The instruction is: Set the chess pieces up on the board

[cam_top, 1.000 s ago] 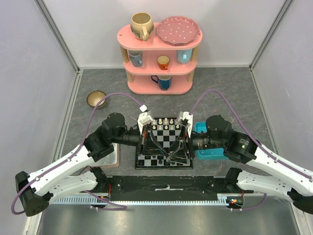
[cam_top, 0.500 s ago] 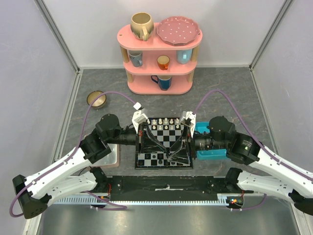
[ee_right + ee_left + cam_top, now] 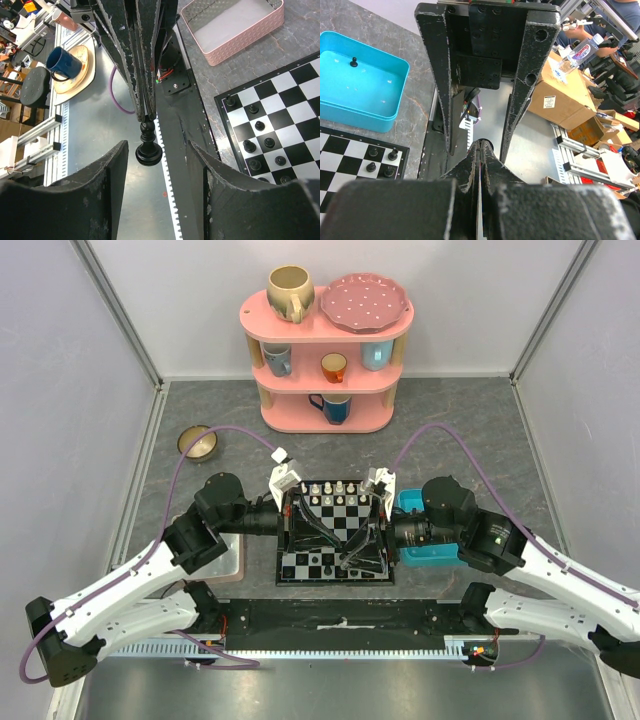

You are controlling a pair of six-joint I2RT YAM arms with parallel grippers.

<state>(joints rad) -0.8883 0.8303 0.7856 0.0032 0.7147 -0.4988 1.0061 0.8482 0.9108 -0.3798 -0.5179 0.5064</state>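
Left of the board (image 3: 345,508), just beside its edge, lies a pink tray (image 3: 240,46), partly under the left arm. The left gripper (image 3: 479,149) reaches in over the board from that side with its fingers pressed together. They pinch the narrow top of a black piece (image 3: 148,150), whose wide base hangs free below the tips. In the overhead view this spot is above the board's near rows, about midway along the near edge. The piece is in the air and touches nothing but those fingers. On the board itself, white pieces (image 3: 335,487) stand in a row along the far edge and black pieces (image 3: 318,565) stand along the near edge. The right gripper (image 3: 157,147) comes in from the board's right side with its fingers spread apart. One finger is on each side of the hanging piece, with a gap on both sides. Just right of the board sits a blue tray (image 3: 365,107), and a single black pawn (image 3: 354,62) stands upright on its floor.
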